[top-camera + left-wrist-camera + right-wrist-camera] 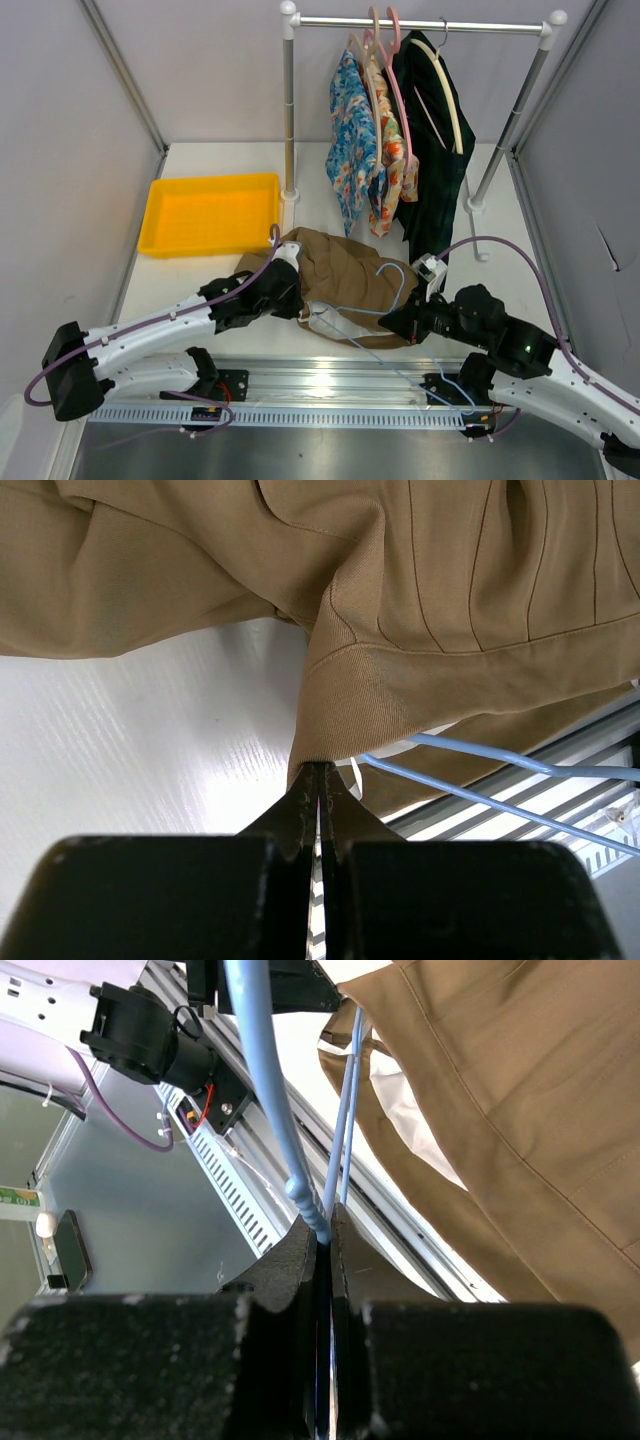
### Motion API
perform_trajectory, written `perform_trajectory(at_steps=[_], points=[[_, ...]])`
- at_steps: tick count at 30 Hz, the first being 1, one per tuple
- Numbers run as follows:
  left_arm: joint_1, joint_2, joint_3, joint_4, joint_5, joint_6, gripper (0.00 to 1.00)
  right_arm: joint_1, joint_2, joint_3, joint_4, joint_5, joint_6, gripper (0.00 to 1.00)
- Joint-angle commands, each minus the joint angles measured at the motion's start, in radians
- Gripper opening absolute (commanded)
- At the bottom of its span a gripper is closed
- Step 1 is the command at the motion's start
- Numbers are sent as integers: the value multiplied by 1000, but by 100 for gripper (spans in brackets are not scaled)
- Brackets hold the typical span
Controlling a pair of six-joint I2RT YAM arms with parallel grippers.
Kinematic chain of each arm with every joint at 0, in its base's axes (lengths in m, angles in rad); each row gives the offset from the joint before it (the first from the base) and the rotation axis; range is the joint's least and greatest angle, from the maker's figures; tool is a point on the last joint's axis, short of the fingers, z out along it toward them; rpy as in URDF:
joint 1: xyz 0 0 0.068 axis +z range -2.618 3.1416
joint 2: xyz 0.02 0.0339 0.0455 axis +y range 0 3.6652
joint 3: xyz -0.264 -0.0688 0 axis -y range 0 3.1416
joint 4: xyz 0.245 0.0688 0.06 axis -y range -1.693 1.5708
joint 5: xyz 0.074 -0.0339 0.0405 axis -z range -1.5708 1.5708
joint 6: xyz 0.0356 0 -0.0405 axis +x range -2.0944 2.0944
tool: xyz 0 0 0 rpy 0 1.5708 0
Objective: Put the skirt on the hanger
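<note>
The tan-brown skirt (345, 275) lies crumpled on the table near the front edge, with whitish lining showing at its near side. The pale blue wire hanger (392, 290) is held up in the air, one end at the skirt's waist, hook above the fabric. My left gripper (290, 290) is shut on the skirt's waistband edge (400, 695). My right gripper (392, 322) is shut on the hanger at its twisted neck (310, 1205); the skirt (520, 1100) lies to the left of it. Two hanger wires (500, 780) run just right of the left fingers.
A yellow tray (210, 212) sits at the back left. A rack (420, 22) at the back holds floral garments (365, 150) and a dark green garment (435, 150) on pink and cream hangers. An aluminium rail (330, 385) runs along the front edge.
</note>
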Motion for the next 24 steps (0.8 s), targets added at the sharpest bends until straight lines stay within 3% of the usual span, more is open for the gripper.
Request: perform_trajectory(at_steps=[1, 24], points=[[11, -11, 17, 33, 10, 27, 0, 5, 16, 13, 75, -31, -19, 0], [13, 9, 49, 32, 41, 44, 0, 6, 94, -100, 321, -56, -5, 0]])
